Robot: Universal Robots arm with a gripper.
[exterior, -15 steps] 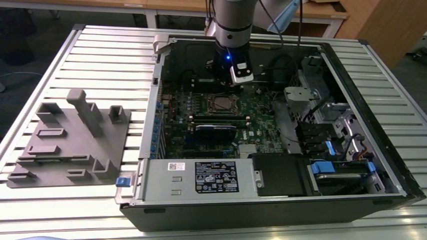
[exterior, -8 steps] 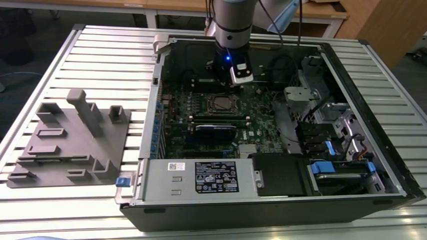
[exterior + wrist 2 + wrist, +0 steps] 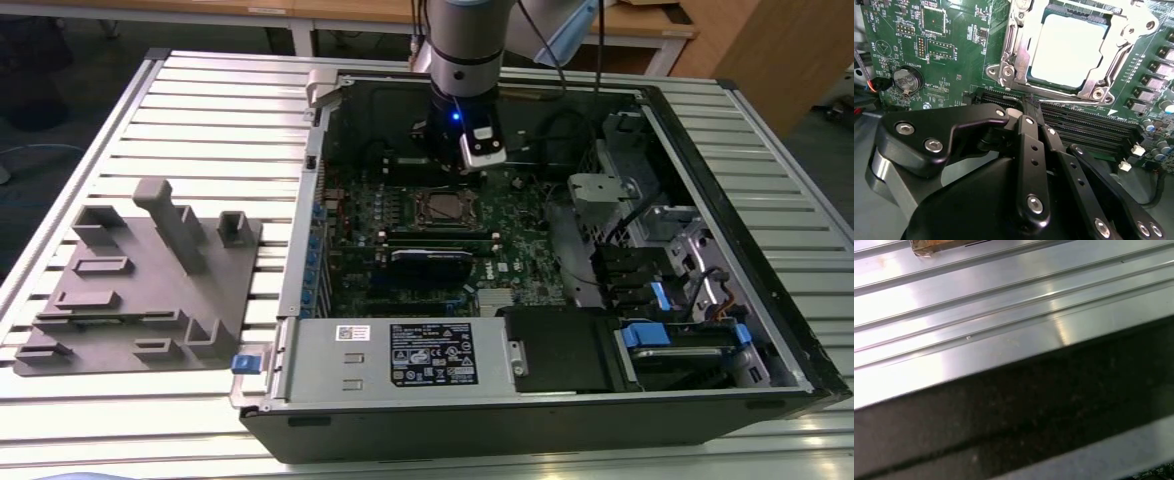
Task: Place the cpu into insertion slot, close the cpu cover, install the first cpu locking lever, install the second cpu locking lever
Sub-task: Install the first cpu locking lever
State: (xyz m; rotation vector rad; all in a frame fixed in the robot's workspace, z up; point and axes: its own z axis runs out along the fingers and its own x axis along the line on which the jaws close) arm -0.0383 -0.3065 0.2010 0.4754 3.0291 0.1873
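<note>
Claw point(image 3: 1032, 106): narrow, tips pressed together, holding nothing, just beside the slot point(image 3: 1050, 85). Cpu point(image 3: 1068, 50): seated in the slot near the board's point(image 3: 954, 45) middle, cover point(image 3: 1015, 47) down around it.

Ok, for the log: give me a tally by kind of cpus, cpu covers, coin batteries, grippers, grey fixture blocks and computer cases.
cpu: 1
cpu cover: 1
coin battery: 1
gripper: 1
grey fixture block: 1
computer case: 1
Total: 6
</note>
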